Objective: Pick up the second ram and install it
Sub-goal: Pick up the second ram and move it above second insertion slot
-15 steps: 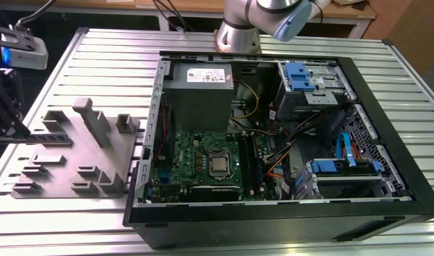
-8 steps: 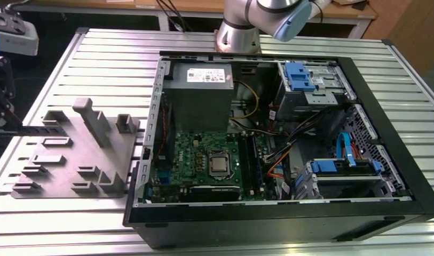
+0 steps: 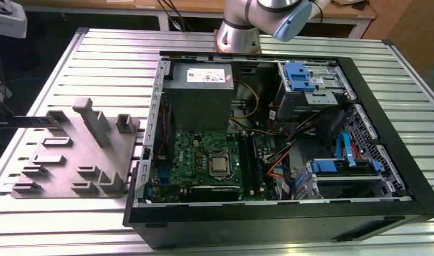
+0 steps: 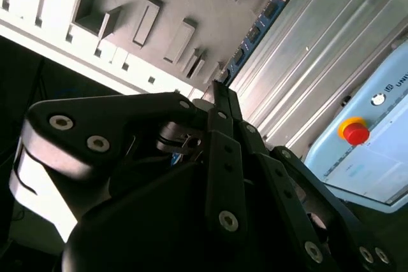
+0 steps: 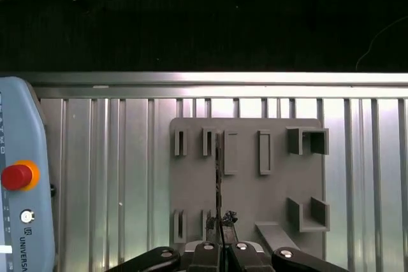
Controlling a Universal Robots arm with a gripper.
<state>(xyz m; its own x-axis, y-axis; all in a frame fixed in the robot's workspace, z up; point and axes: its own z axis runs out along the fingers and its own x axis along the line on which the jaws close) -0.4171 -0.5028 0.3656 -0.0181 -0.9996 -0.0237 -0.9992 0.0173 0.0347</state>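
End effector narrow, fingers drawn close on one end of the second ram. In the first wrist view the stick shows edge-on as a thin dark line running out from between the fingertips, across the grey fixture plate. It passes between two of the plate's slot blocks. Cannot tell whether its lower edge touches the plate.

In the second wrist view the end effector shows the same grip. The second ram reaches away from the tips, blue board with dark chips on its face.

In the exterior view the second ram is a dark level strip coming in from that view's left edge. It sits over the far left part of the fixture plate.

The slatted metal counter carries the plate and, to its right, the open computer case. Plate edge and case wall sit just beside each other. The stick is well apart from the green motherboard and its long black slots. A tall upright fin on the plate stands between the stick and the case.

A control pendant with a red button lies on the slats beside the plate, with bare slats between the two.
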